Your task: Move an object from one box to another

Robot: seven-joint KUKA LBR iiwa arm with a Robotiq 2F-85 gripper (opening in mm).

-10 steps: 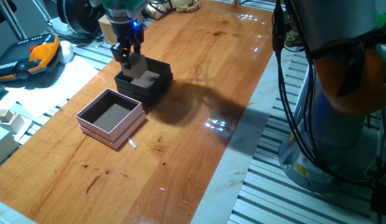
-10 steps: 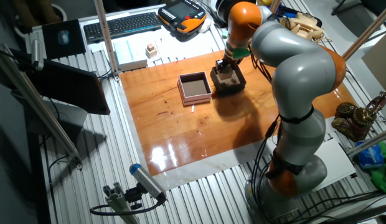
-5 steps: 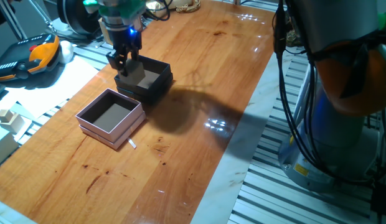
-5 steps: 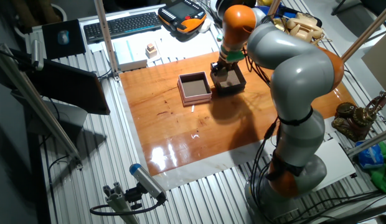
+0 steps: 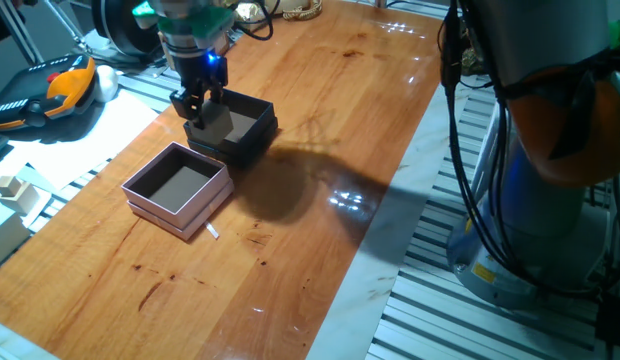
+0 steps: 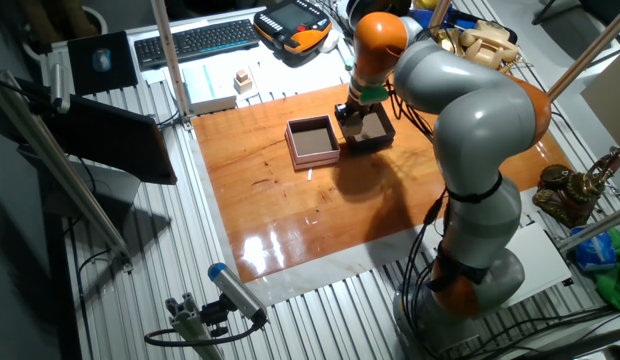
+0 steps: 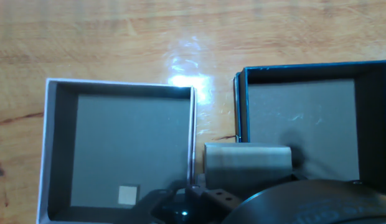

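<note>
1. In one fixed view, the arm reached down from the top left. Its gripper (image 5: 197, 103) pointed straight down over the near left corner of the black box (image 5: 235, 127). The dark fingers stood narrow, and a small block sat between them.
2. The black box was square and shallow, with a stepped base and a pale floor. The pink box (image 5: 178, 186) sat just beside it, nearer the camera. It had the same shape, with a dull brown-grey inside. Both rested on the glossy wooden table (image 5: 320, 130). A pair of pale wooden blocks (image 5: 12, 189) lay off the table at the far left.
3. In the other fixed view, the grey arm (image 6: 470, 110) with its orange joints arched over the table. The gripper hung at the edge of the black box that faces the pink box. A keyboard (image 6: 195, 40) lay beyond the table.
4. In the hand view, the small wooden cube (image 7: 247, 163) sat close under the camera, clamped in the gripper. It was pale beige and smooth-faced. It hung over the black box's wall on the pink-box side, with the narrow gap between the boxes beside it.
5. The black box showed only a bare, lightly scratched grey floor. The pink box had a matt grey floor with one small pale square patch (image 7: 126, 195) near its lower edge. I could not tell what the patch was.
</note>
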